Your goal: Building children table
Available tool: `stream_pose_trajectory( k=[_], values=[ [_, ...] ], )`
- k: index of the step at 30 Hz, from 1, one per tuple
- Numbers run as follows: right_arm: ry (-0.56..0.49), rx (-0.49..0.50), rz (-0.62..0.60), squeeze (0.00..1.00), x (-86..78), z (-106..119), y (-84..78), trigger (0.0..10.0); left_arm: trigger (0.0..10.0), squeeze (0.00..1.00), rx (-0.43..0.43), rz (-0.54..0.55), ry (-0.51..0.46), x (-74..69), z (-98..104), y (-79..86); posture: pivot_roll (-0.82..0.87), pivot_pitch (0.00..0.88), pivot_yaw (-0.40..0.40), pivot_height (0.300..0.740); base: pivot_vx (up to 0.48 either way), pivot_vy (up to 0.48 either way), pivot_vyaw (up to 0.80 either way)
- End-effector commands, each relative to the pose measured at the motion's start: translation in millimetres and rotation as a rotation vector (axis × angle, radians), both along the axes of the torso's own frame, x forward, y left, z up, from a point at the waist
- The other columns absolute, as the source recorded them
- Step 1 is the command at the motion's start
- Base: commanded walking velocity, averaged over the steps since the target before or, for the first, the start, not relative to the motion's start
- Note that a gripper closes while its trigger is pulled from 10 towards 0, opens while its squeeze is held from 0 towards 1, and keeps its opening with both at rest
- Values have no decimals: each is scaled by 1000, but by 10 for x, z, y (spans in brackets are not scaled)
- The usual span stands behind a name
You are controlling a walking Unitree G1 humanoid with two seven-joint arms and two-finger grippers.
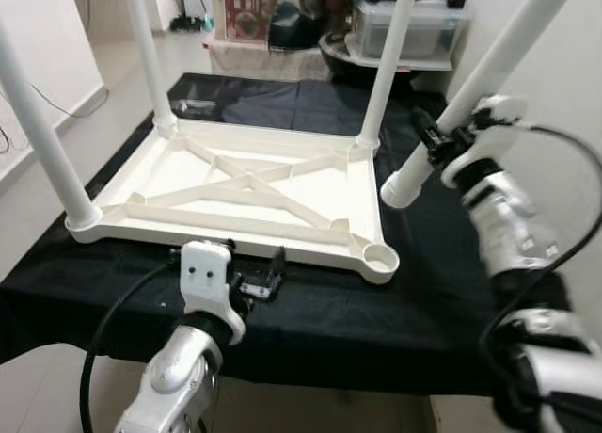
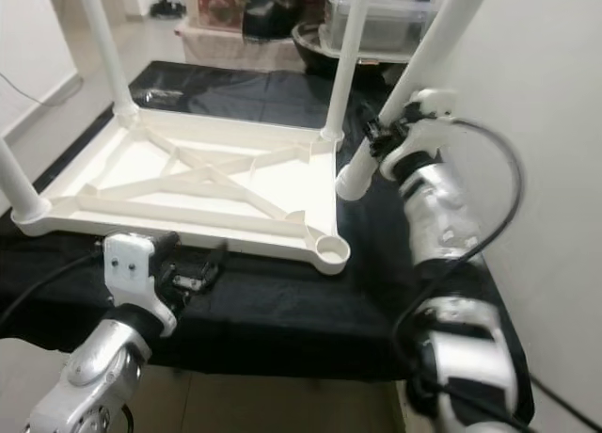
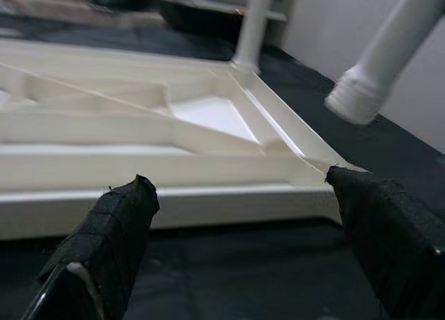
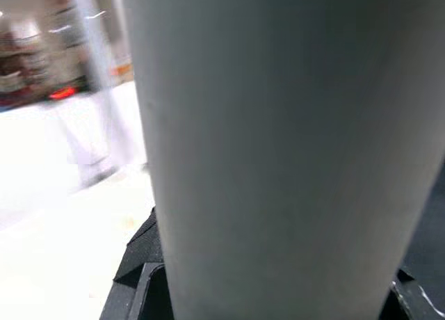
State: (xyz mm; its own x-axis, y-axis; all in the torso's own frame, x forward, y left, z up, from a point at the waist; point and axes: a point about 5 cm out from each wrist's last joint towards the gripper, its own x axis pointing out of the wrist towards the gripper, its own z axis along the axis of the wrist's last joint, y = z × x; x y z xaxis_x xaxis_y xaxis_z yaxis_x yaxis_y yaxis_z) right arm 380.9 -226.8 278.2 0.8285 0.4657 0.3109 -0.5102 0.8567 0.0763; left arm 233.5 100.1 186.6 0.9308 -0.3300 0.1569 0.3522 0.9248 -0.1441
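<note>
A white children's table top (image 1: 235, 184) lies upside down on a black cloth. Three white legs stand in its corner sockets, one of them at the far right corner (image 1: 386, 66). The near right socket (image 1: 379, 257) is bare. My right gripper (image 1: 442, 136) is shut on the fourth white leg (image 1: 470, 94), which hangs tilted above and to the right of that socket, its lower end (image 1: 400, 190) in the air. My left gripper (image 1: 263, 278) is open, low at the table top's near edge, with nothing between its fingers (image 3: 118, 229).
The black cloth (image 1: 310, 320) covers a low platform whose front edge is close to me. A white wall rises on the right. Boxes and a clear plastic bin (image 1: 404, 28) stand at the back. Pale floor lies to the left.
</note>
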Motion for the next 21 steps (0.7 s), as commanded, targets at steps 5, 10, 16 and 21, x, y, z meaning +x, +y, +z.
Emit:
stream_pose_trajectory(
  k=[5,10,16,21],
  values=[
    [10,-56,265,0,-117,-1,-110,10000,10000,0,19,-73,29,-171,-16,-56,111,303,-45,740,0,0,0],
    [-12,-80,452,0,-191,59,-64,10000,10000,0,28,-93,49,-223,-28,-68,116,323,-28,740,0,0,0],
    [-24,-98,570,0,-223,102,-2,10000,10000,0,34,-106,56,-252,-19,-67,131,329,-22,740,0,0,0],
    [-5,-141,635,0,-207,83,62,10000,10000,0,46,-109,61,-281,-13,-49,134,326,-22,740,0,0,0]
  ],
)
